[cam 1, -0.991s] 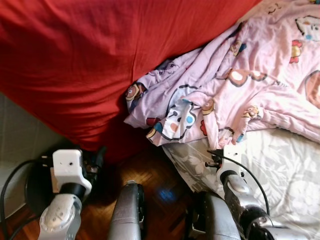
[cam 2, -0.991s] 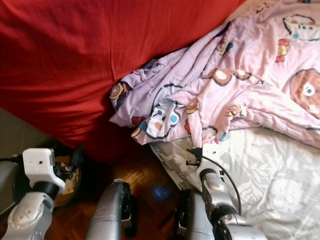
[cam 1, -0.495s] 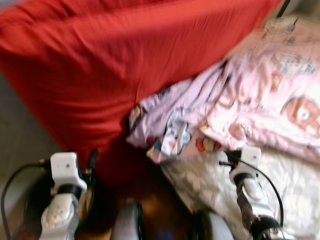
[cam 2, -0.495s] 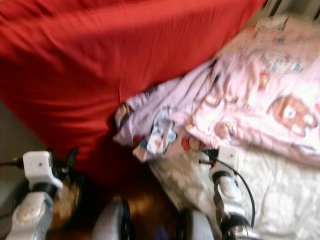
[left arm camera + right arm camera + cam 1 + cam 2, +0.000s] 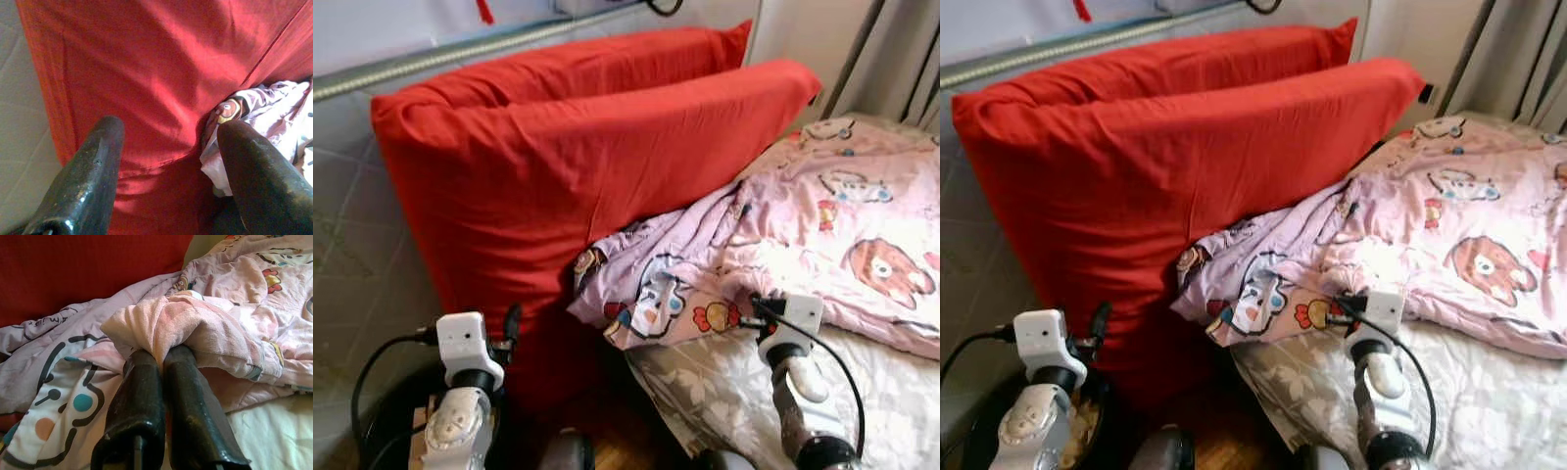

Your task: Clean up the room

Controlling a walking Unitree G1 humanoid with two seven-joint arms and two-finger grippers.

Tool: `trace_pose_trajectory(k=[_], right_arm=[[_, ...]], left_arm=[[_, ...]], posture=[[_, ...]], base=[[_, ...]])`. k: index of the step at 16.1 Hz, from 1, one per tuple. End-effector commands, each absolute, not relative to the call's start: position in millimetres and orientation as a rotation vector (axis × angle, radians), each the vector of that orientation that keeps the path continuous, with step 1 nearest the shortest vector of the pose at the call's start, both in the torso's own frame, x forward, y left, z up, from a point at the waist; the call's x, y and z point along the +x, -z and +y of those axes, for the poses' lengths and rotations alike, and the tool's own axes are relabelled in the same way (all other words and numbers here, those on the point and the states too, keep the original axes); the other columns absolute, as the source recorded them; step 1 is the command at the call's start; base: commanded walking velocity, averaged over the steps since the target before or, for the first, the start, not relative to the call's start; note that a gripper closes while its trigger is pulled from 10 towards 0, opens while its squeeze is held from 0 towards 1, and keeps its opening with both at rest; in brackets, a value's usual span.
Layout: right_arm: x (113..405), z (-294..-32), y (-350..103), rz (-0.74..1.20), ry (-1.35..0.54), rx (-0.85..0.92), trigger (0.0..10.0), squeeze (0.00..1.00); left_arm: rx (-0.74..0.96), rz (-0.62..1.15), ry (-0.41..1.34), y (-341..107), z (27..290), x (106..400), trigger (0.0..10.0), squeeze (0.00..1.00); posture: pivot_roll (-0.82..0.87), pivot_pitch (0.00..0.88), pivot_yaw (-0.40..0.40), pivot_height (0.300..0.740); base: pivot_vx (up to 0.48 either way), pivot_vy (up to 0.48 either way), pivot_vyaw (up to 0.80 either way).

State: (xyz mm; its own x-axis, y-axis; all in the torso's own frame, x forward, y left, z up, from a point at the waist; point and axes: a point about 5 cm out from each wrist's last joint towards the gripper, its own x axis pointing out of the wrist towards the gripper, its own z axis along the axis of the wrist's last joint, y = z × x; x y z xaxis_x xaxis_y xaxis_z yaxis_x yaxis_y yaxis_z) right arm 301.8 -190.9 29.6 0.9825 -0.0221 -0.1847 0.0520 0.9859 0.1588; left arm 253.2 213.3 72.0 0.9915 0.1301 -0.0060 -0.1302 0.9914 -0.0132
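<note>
Right wrist view, right gripper (image 5: 164,357) pinching blanket (image 5: 195,328), fingertips buried

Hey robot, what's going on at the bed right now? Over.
Right gripper shut on pink blanket. Left gripper open, facing red cushion. Blanket bunched against the cushion. Over.

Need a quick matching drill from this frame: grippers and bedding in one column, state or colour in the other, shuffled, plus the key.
Column 1
1. left gripper
2. right gripper
3. pillows
4. sheet

Column 2
A. red, leaning against the wall
B. pale, with a grey flower pattern
C. fingers spread, holding nothing
D. shut on a fold of the pink cartoon blanket

Pairs: 1-C, 2-D, 3-A, 4-B
</note>
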Motion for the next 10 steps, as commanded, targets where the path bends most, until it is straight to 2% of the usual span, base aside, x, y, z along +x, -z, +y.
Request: trace_pose_trajectory(k=[1, 3, 10], right_arm=[[301.9, -189.1, -31.7, 0.166, 0.041, 0.172, 10.0, 0.00], [300.7, -188.8, -33.2, 0.144, 0.050, 0.177, 10.0, 0.00], [298.9, -188.4, -29.4, 0.175, 0.057, 0.159, 10.0, 0.00]], left_arm=[[-0.009, 0.000, -0.133, -71.5, 214.1, 254.5, 10.0, 0.00], [-0.009, -0.003, -0.130, -70.7, 214.0, 255.6, 10.0, 0.00], [-0.010, -0.004, -0.125, -65.6, 213.1, 256.0, 10.0, 0.00]], posture=[[0.09, 0.000, 0.016, 0.644], [0.09, 0.000, 0.019, 0.644], [0.09, 0.000, 0.020, 0.714]], base=[[0.000, 0.000, 0.00], [0.000, 0.000, 0.00], [0.000, 0.000, 0.00]])
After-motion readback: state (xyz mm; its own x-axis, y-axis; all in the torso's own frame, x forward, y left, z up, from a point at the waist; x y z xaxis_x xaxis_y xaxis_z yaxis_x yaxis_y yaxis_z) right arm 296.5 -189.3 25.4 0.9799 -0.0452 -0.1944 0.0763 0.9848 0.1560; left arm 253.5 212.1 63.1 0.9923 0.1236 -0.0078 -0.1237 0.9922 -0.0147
